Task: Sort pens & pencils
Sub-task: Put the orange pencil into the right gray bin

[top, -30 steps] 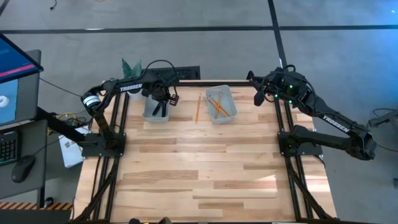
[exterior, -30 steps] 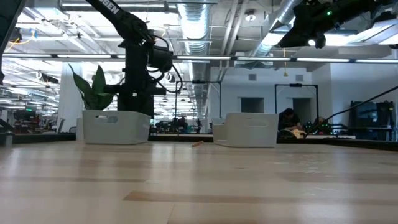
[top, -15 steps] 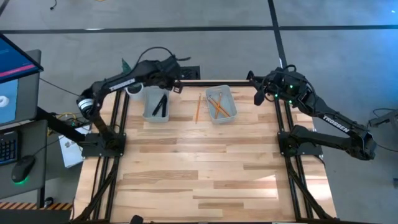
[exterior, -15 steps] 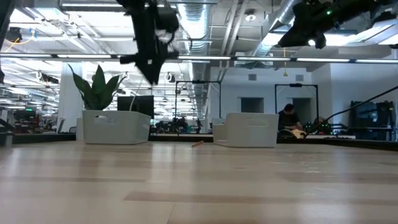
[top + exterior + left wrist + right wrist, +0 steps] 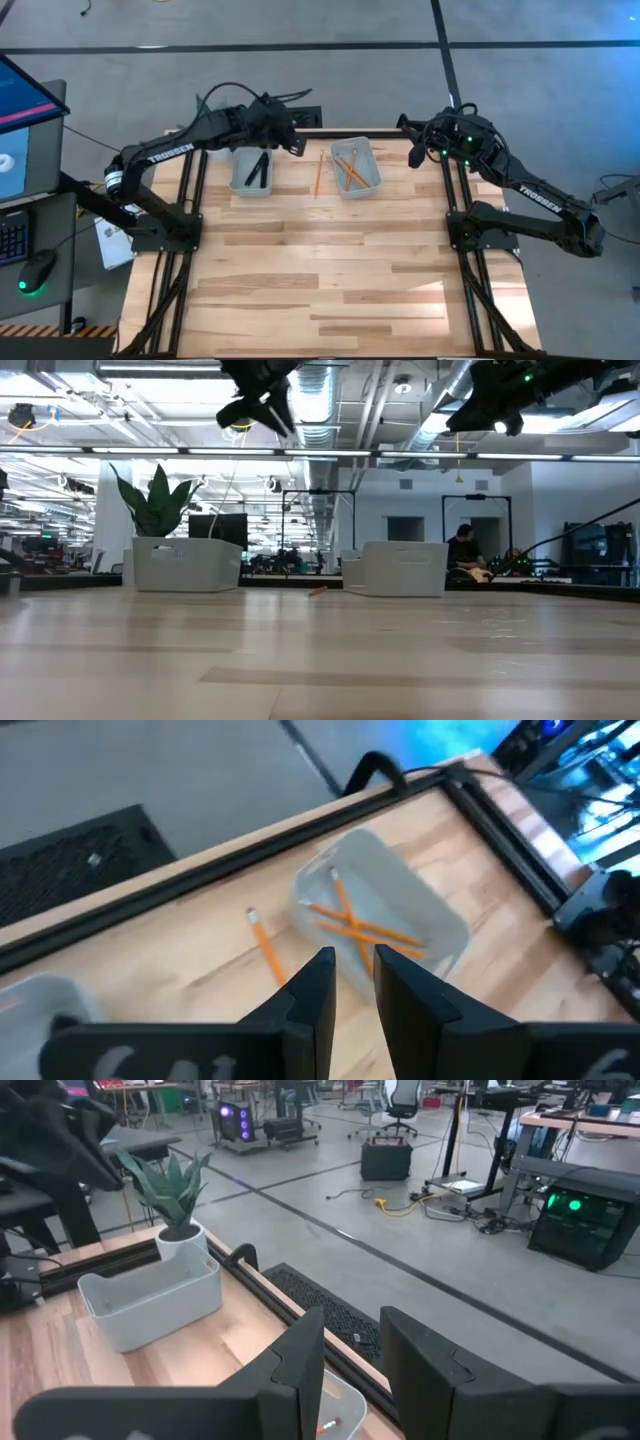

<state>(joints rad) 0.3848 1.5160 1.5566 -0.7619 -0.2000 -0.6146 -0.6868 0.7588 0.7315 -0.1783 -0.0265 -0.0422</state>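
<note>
Sorting looked nearly finished, one pencil left.
From above, the pens lay in the left bin, pencils in the right bin; the stray pencil lay between the bins, lengthwise front-to-back. Through the left wrist view, the left gripper hung narrowly parted, empty. The right wrist view showed the right gripper parted, idle.
</note>
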